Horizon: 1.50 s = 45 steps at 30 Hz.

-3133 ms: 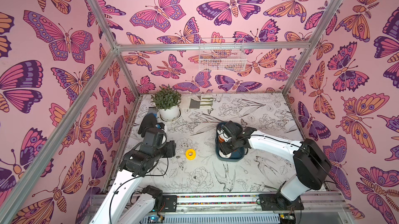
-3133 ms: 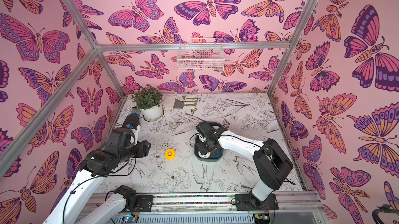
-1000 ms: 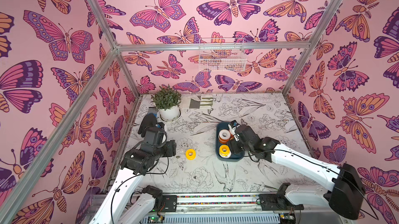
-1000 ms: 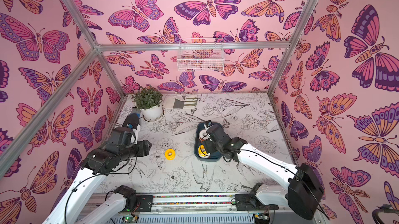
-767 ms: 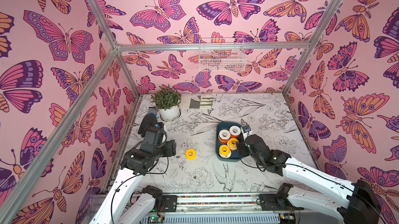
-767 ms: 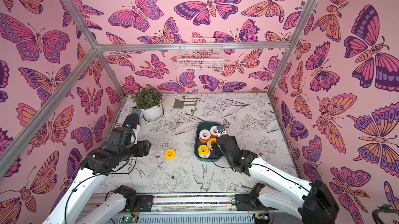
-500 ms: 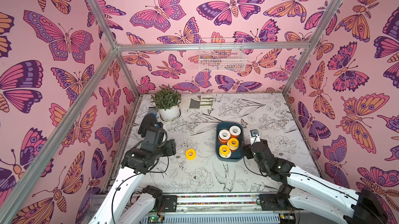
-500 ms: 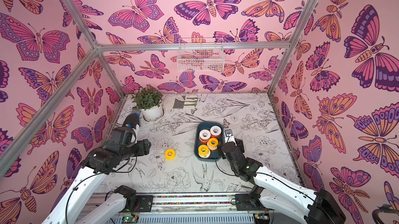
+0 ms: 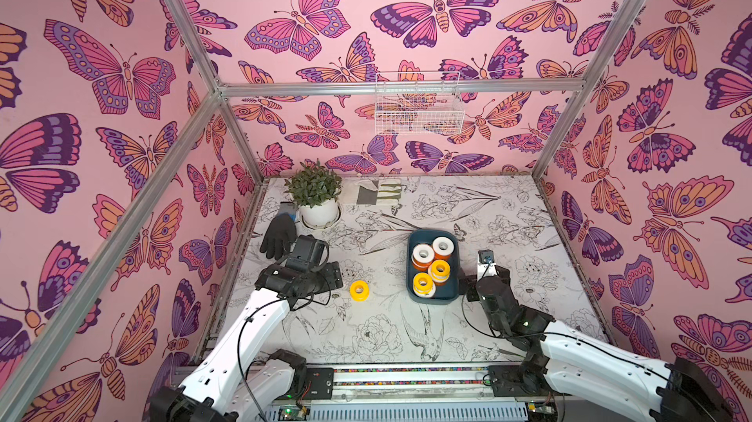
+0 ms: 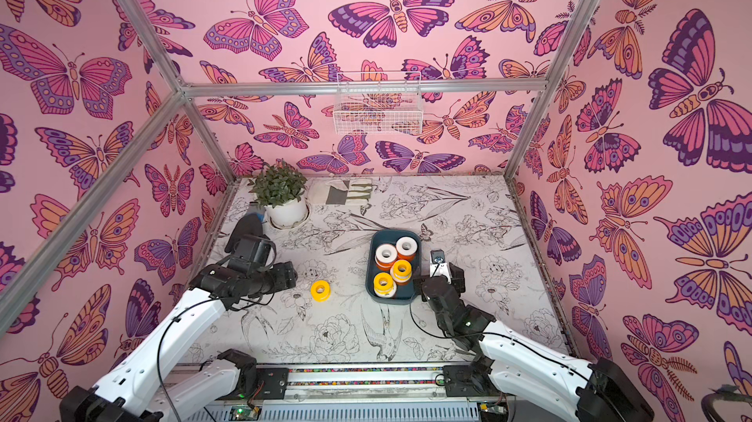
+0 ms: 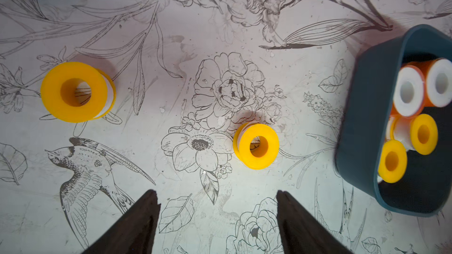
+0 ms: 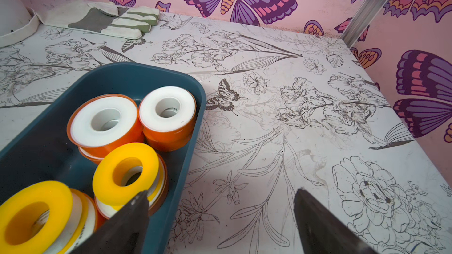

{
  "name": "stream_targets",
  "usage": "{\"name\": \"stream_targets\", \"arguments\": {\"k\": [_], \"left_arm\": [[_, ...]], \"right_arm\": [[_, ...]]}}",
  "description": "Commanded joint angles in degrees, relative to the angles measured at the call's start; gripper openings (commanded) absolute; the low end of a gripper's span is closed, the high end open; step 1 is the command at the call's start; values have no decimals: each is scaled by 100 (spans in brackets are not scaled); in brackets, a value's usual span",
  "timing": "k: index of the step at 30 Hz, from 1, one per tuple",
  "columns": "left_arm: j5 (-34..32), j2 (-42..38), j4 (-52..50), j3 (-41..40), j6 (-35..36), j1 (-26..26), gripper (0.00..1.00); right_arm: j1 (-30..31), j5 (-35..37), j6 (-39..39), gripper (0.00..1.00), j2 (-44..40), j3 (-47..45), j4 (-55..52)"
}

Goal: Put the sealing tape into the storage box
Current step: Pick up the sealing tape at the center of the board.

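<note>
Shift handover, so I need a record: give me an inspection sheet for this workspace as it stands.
Surface: floral-print table, faintly stained.
Job's things: storage box holds at least four tape rolls, some stacked; a loose yellow roll nearer the box, a second loose roll farther off.
Clutter: potted plant, black glove, pale striped cloth toward the back left.
Grippers: left gripper open, empty, near the loose rolls; right gripper open, empty, at the box's edge.
Cables: black cables loop along both arms, clear of the rolls.
Surroundings: butterfly walls, metal frame, wire basket on the back wall.

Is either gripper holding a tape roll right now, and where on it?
Nothing is held: the left gripper and the right gripper both stand open and empty.
</note>
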Motion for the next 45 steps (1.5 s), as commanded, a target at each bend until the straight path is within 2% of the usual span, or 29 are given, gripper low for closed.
{"name": "stream_targets", "arguments": {"k": [1, 6, 9, 16, 22, 27, 35, 45], "left_arm": [[-815, 184, 268, -257, -366, 30, 80], [-2127, 330, 380, -440, -900, 62, 89], [-2345, 519, 512, -455, -913, 332, 91], [-1826, 1238, 1023, -431, -911, 1358, 93], [-1534, 1970, 1324, -328, -965, 1769, 93], [-1201, 2507, 1398, -134, -932, 2007, 95], [-1178, 3068, 1535, 113, -906, 2102, 92], [-1059, 3299, 1535, 269, -815, 2271, 78]], "right_arm": [[13, 88, -70, 96, -30, -27, 225], [12, 0, -131, 96, 164, 3, 310], [18, -26, -141, 96, 260, 51, 276], [13, -71, -147, 96, 214, 27, 270], [14, -106, -158, 96, 289, 65, 264], [12, -150, -163, 97, 336, 74, 266], [13, -202, -167, 96, 445, 139, 205], [12, -282, -141, 96, 692, 298, 55]]}}
